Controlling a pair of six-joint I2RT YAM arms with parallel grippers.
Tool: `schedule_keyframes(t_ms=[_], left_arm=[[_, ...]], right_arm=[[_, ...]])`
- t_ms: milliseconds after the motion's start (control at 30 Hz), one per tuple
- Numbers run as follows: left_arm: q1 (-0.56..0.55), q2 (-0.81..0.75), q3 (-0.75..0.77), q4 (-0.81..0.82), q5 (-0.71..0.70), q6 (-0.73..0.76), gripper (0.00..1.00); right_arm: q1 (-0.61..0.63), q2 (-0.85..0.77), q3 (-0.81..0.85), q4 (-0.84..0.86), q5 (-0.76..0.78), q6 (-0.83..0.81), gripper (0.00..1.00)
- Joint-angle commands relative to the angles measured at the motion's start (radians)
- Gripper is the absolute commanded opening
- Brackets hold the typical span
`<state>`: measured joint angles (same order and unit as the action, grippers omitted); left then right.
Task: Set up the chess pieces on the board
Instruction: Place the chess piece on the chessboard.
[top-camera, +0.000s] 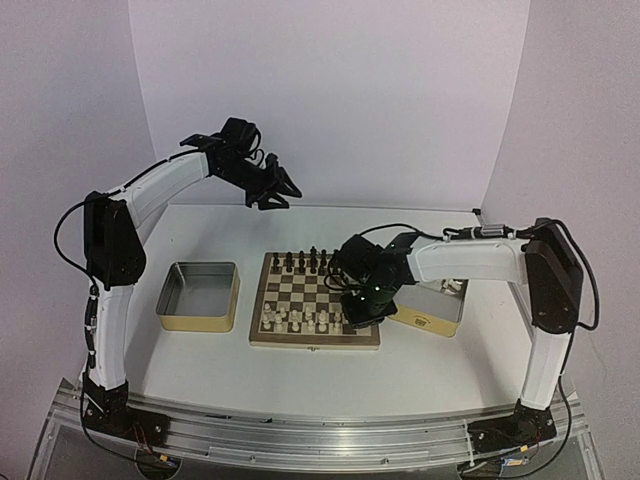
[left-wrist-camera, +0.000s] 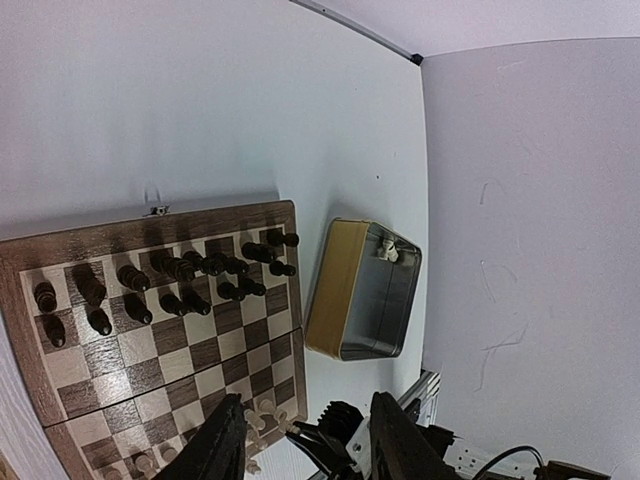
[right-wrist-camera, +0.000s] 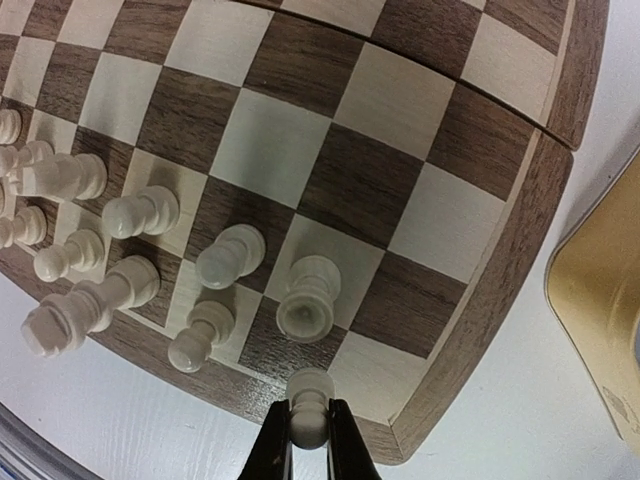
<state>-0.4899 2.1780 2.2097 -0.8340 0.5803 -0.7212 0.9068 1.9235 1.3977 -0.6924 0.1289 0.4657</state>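
A white surface (top-camera: 200, 370) carries the wooden board (top-camera: 312, 342) at the centre of the overhead view. The left hand (top-camera: 275, 190) hangs high at upper left, fingers spread and empty. The right hand (right-wrist-camera: 310, 445), at the bottom centre of its wrist view, pinches a small cream piece (right-wrist-camera: 310, 405) over the board's edge near a corner. Other chess pieces (right-wrist-camera: 140, 212) cluster at left. The piece looks light, hard and slippery, so a narrow grip just under its head seems safest.
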Motion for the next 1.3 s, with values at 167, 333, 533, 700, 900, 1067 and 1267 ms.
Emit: schedule_keyframes(t_ms=[167, 333, 533, 700, 900, 1067, 1267], left_arm=[[0.011, -0.044, 0.033, -0.013, -0.004, 0.023, 0.41], [0.012, -0.044, 0.038, -0.013, -0.005, 0.024, 0.41], [0.013, -0.048, 0.029, -0.012, -0.008, 0.022, 0.41], [0.013, -0.053, 0.02, -0.007, -0.009, 0.018, 0.41], [0.013, -0.06, 0.01, 0.0, -0.01, 0.013, 0.41], [0.013, -0.07, -0.005, 0.012, -0.01, 0.007, 0.41], [0.013, -0.081, -0.019, 0.022, -0.013, 0.001, 0.41]], right_arm=[[0.018, 0.038, 0.049, 0.03, -0.015, -0.027, 0.0], [0.022, 0.049, 0.052, 0.033, -0.024, -0.027, 0.0], [0.026, 0.053, 0.044, 0.033, -0.011, -0.031, 0.0], [0.026, 0.055, 0.036, 0.033, -0.007, -0.027, 0.0], [0.03, 0.05, 0.026, 0.034, 0.022, -0.024, 0.0], [0.032, 0.057, 0.019, 0.035, 0.028, -0.033, 0.0], [0.038, 0.058, 0.012, 0.037, 0.032, -0.032, 0.0]])
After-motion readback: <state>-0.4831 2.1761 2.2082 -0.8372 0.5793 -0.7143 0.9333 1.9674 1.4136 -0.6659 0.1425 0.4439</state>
